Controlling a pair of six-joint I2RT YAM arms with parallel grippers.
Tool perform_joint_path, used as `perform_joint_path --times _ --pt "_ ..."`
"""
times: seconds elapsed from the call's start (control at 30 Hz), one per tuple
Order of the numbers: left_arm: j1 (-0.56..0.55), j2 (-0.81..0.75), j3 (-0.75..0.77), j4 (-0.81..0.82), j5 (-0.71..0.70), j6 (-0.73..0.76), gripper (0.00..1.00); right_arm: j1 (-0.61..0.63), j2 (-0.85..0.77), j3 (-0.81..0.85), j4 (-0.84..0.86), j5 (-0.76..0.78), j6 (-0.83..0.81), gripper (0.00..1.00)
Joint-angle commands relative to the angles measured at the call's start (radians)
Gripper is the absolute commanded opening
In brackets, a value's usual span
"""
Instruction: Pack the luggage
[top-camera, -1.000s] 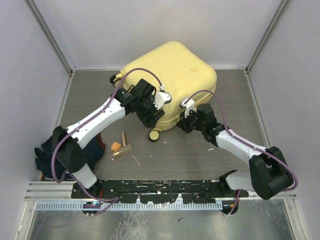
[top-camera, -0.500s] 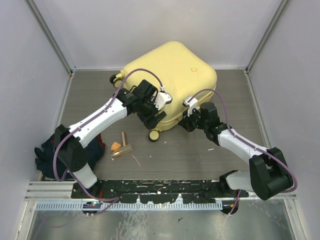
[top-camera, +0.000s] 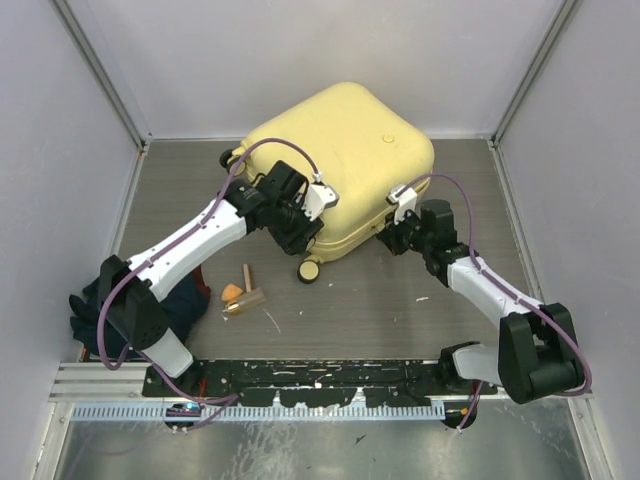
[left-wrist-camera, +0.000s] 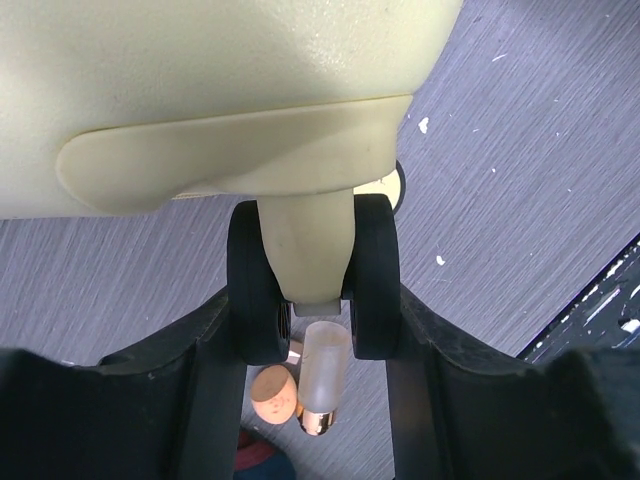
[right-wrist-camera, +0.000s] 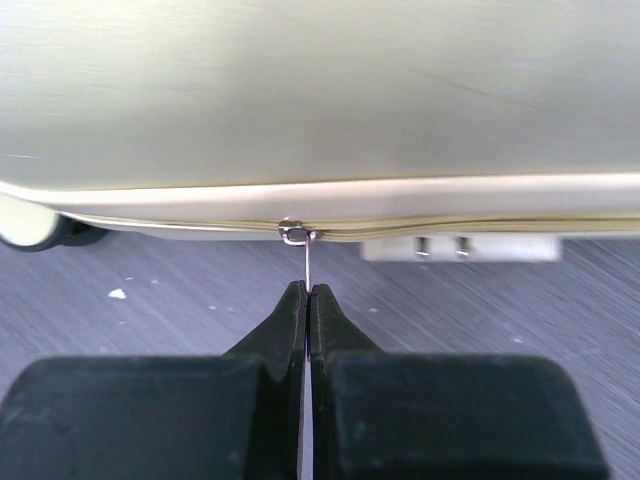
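Evidently the zip is the step in hand: the luggage (top-camera: 345, 140) lies shut, shell up, at the table's (top-camera: 480, 200) 12 o'clock, while a dark cloth (top-camera: 95, 305) at 8 o'clock and a cork (top-camera: 231, 293) nearer the middle sit outside it. Which way the zip is meant to run I cannot tell.

At the case's 7 o'clock corner the left gripper (left-wrist-camera: 312, 330) is spread wide around a caster (left-wrist-camera: 310, 265), its fingers (left-wrist-camera: 225, 330) seemingly pressed to the black wheels on both sides, bracing the case.

At the 5 o'clock edge the right gripper (right-wrist-camera: 307, 292) is pinched tight on the thin zip pull (right-wrist-camera: 307, 262). Next, I reckon, comes a steady pull along the seam, keeping the tab from slipping out.
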Motion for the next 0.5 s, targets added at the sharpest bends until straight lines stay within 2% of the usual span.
perform_joint_path --times 0.0,0.1,0.23,0.47 --pt "0.011 -0.004 -0.003 0.025 0.043 0.059 0.11 -0.105 -0.043 0.051 0.04 0.042 -0.087 0.0" --pt "0.03 -0.013 -0.019 0.025 0.06 0.085 0.0 -0.158 -0.044 0.042 0.021 0.022 -0.124 0.0" --pt "0.047 -0.052 -0.092 0.02 0.04 0.218 0.0 -0.19 -0.076 0.0 -0.005 -0.013 -0.157 0.01" --pt "0.135 -0.18 -0.239 0.027 0.114 0.433 0.0 -0.19 -0.228 -0.109 -0.081 -0.052 -0.142 0.01"
